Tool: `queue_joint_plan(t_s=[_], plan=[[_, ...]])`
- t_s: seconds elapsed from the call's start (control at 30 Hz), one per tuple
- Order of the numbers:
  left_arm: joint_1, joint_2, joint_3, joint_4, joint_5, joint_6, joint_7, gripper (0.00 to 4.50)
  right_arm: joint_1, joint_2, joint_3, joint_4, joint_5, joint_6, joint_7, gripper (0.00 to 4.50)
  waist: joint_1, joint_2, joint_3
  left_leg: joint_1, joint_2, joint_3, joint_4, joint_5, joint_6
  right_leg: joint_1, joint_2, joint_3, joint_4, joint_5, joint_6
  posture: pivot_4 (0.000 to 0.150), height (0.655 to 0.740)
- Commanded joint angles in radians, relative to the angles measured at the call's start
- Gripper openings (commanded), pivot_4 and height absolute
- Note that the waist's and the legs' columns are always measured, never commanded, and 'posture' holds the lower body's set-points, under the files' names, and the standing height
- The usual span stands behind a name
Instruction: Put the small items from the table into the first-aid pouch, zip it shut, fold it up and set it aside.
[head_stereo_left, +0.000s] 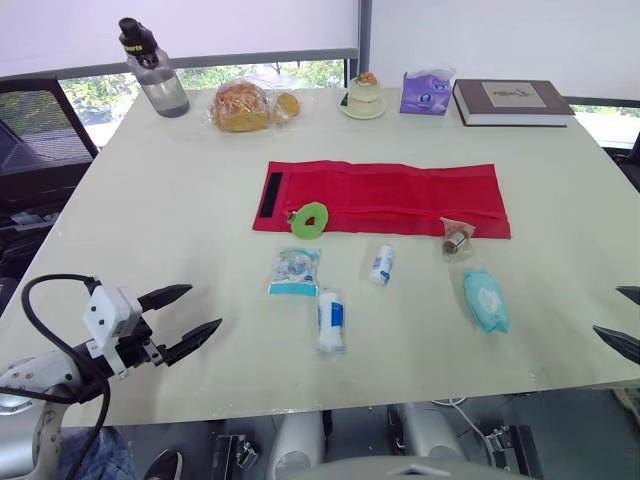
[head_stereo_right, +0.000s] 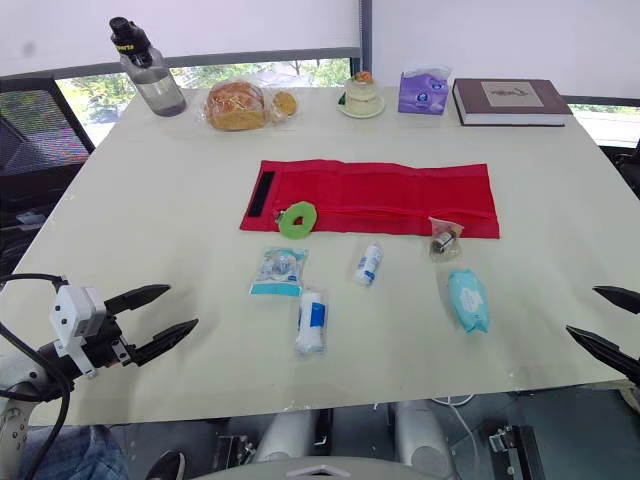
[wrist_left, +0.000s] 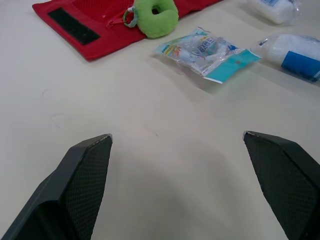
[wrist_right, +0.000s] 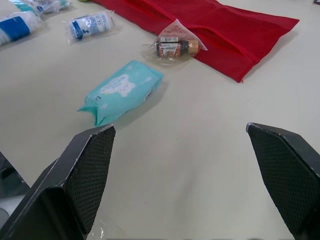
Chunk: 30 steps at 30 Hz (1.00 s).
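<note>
The red first-aid pouch (head_stereo_left: 385, 197) lies unfolded flat across the middle of the table, with a green ring-shaped pull (head_stereo_left: 310, 219) at its near left edge. In front of it lie a clear packet with blue print (head_stereo_left: 295, 270), a large gauze roll (head_stereo_left: 331, 320), a small gauze roll (head_stereo_left: 382, 265), a bagged small bottle (head_stereo_left: 456, 240) and a teal wipes pack (head_stereo_left: 486, 300). My left gripper (head_stereo_left: 187, 318) hovers open over the table's near left. My right gripper (head_stereo_right: 603, 318) is open at the near right edge, close to the wipes pack (wrist_right: 121, 91).
Along the far edge of the table (head_stereo_left: 180, 200) stand a water bottle (head_stereo_left: 155, 70), bagged bread (head_stereo_left: 243, 105), a small dessert on a plate (head_stereo_left: 364, 96), a purple tissue pack (head_stereo_left: 427, 92) and a book (head_stereo_left: 512, 101). A black chair (head_stereo_left: 35, 140) stands at the left.
</note>
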Motion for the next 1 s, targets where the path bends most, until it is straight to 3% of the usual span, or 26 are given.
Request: queue_joint_plan(t_s=[0.03,0.63,0.8,1.0], plan=[[-0.007,0.018,0.021,-0.005,-0.019,-0.002,-0.015,4.5,0.01,0.01,-0.042,-0.015,0.009,-0.021,0.007,4.47,0.0,0.0,0.0,0.0,0.0,0.0,0.0,0.0,0.0,0.0,0.0,0.0,0.0,0.0,0.0,0.15,0.74],[-0.065,0.014,-0.004,-0.015,-0.026,0.027,-0.014,4.5,-0.003,0.042,-0.02,-0.111,0.025,0.007,-0.051,4.47,0.001,0.0,0.0,0.0,0.0,0.0,0.0,0.0,0.0,0.0,0.0,0.0,0.0,0.0,0.0,0.15,0.74],[-0.121,0.021,-0.033,-0.022,-0.059,0.098,-0.002,4.5,-0.044,0.078,0.026,-0.29,0.109,0.109,-0.136,4.47,0.001,0.0,0.0,0.0,0.0,0.0,0.0,0.0,0.0,0.0,0.001,-0.001,0.0,0.0,0.0,0.15,0.74],[-0.269,0.026,-0.117,-0.033,-0.107,0.342,0.108,4.5,-0.094,0.065,0.115,-0.518,0.164,0.239,-0.252,4.47,0.004,0.0,0.0,-0.001,0.0,0.0,0.0,0.0,0.0,0.0,0.001,-0.002,0.001,0.0,0.0,0.15,0.74]])
